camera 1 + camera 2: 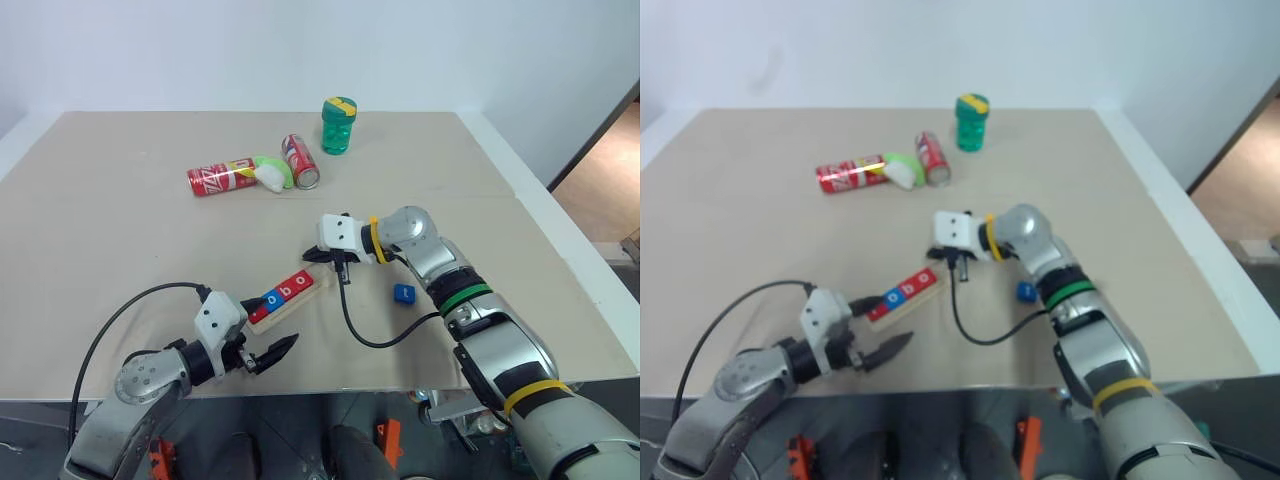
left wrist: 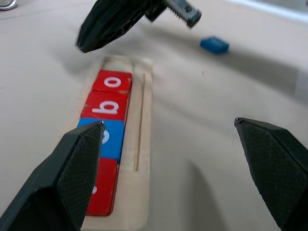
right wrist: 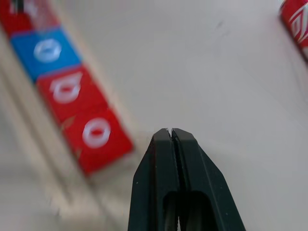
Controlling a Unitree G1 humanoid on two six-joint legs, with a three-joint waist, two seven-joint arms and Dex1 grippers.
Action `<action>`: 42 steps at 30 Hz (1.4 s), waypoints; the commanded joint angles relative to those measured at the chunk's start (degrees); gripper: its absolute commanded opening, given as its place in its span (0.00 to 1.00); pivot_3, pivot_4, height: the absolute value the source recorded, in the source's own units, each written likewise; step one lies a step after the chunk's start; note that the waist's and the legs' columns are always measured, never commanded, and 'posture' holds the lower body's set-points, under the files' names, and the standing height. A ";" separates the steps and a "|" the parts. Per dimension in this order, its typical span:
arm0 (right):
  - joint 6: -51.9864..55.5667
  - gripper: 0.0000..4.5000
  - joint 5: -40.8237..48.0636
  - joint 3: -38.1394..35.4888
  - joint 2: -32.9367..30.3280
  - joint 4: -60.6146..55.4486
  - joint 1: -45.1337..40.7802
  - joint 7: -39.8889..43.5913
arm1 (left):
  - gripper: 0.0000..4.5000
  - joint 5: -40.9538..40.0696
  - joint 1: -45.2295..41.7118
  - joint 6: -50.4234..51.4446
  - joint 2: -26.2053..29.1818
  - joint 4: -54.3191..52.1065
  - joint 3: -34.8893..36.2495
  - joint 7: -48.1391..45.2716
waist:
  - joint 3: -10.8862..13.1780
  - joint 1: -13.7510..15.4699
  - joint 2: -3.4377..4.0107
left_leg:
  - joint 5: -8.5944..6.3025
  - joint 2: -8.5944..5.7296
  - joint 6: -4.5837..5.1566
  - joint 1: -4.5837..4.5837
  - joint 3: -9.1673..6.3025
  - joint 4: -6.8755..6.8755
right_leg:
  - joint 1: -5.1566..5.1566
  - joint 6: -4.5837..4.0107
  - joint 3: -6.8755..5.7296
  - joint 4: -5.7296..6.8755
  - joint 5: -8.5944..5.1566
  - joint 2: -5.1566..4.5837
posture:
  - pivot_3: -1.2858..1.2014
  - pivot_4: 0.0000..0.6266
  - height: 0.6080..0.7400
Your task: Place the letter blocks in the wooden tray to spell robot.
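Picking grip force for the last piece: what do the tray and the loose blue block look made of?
The wooden tray: pale, matte unfinished-looking wood, faint grain, one milled groove. The loose blue block: smooth, evenly coloured, slight sheen, so painted wood or plastic; I can't tell which. Both look rigid.

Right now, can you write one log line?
tray: four tiles in | blue tile: loose on table | left gripper: open | right gripper: shut, empty
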 commanded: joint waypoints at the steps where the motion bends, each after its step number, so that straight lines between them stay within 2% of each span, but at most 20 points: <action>1: -0.99 0.01 -0.15 -2.24 1.37 3.46 -3.30 -4.88 | 1.00 -2.52 -0.67 1.27 -1.20 -2.85 2.17 2.14 | 0.00 0.00 0.00 | 0.00 -0.02 0.00 0.00 0.01 0.00 | 0.00 0.00 0.01 0.00 0.00 -0.02 | 0.52 0.24 1.00; 6: -7.67 0.01 -5.30 0.49 1.88 9.60 -5.16 -11.82 | 1.00 -3.06 -1.33 2.17 -2.60 -2.96 2.56 4.59 | 0.00 -0.02 0.00 | 0.00 -0.02 0.00 0.01 0.02 0.02 | 0.00 0.00 0.02 0.00 0.02 -0.02 | 0.52 0.24 1.00; 16: -21.62 0.01 -14.05 6.18 2.33 17.48 -9.00 -14.74 | 1.00 -1.35 -1.72 1.10 -2.17 -2.25 1.96 6.11 | 0.00 -0.02 0.00 | 0.00 -0.01 0.00 0.01 0.03 -0.02 | -0.02 -0.01 0.03 0.00 0.00 0.01 | 0.52 0.24 1.00; 27: -26.47 0.01 -18.56 9.62 0.26 19.49 -9.07 -10.07 | 1.00 -0.64 -1.83 1.02 -1.98 -1.87 1.50 5.53 | 0.00 -0.01 0.00 | 0.00 -0.02 0.00 0.03 0.00 -0.02 | 0.01 -0.01 0.01 0.00 0.00 -0.01 | 0.52 0.24 1.00; 42: -24.16 0.01 -12.59 7.34 -3.97 11.82 -4.59 3.10 | 1.00 -0.41 -3.52 1.00 -0.98 -0.36 1.85 3.76 | 0.00 0.18 0.00 | 0.00 -0.12 0.00 0.05 -0.08 -0.02 | 0.09 0.01 -0.08 0.00 -0.05 -0.11 | 0.52 0.24 1.00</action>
